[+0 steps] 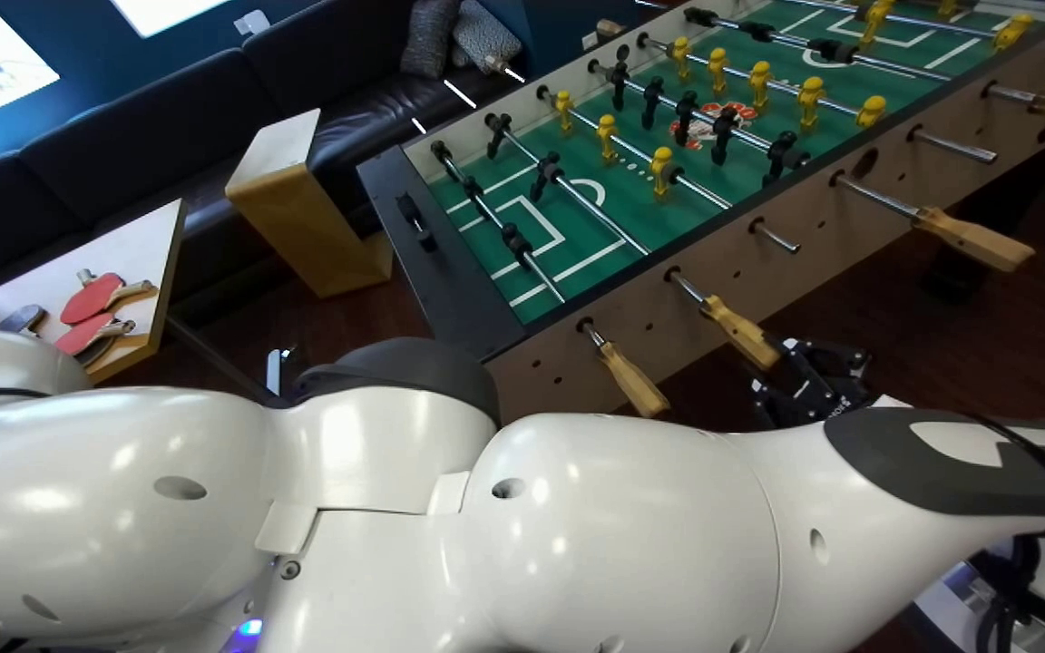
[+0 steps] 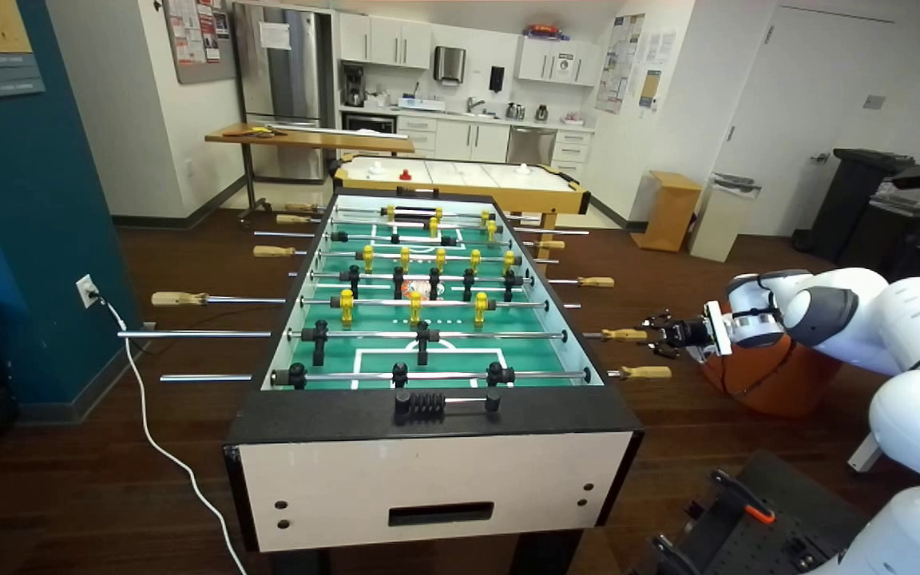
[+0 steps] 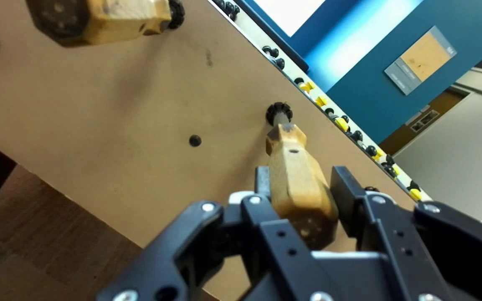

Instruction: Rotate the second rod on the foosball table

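Note:
The foosball table (image 2: 436,491) has a green pitch and wood walls. The second rod (image 2: 372,336) crosses it, its black figures hanging down; it also shows in an exterior view (image 1: 600,215). Its tan wooden handle (image 1: 740,332) sticks out of the side wall and fills the middle of the wrist view (image 3: 297,179). My gripper (image 3: 301,184) is around the handle's wide end, one finger on each side. The left finger lies against or very near the wood; a narrow gap shows at the right finger. The gripper also shows in both exterior views (image 1: 772,365) (image 2: 645,335).
The end rod's handle (image 1: 633,381) sits beside the second handle and shows large at the upper left in the wrist view (image 3: 124,21). Further along is a handleless rod end (image 1: 775,238), then another wooden handle (image 1: 971,238). An orange-red object (image 2: 779,379) stands below the arm.

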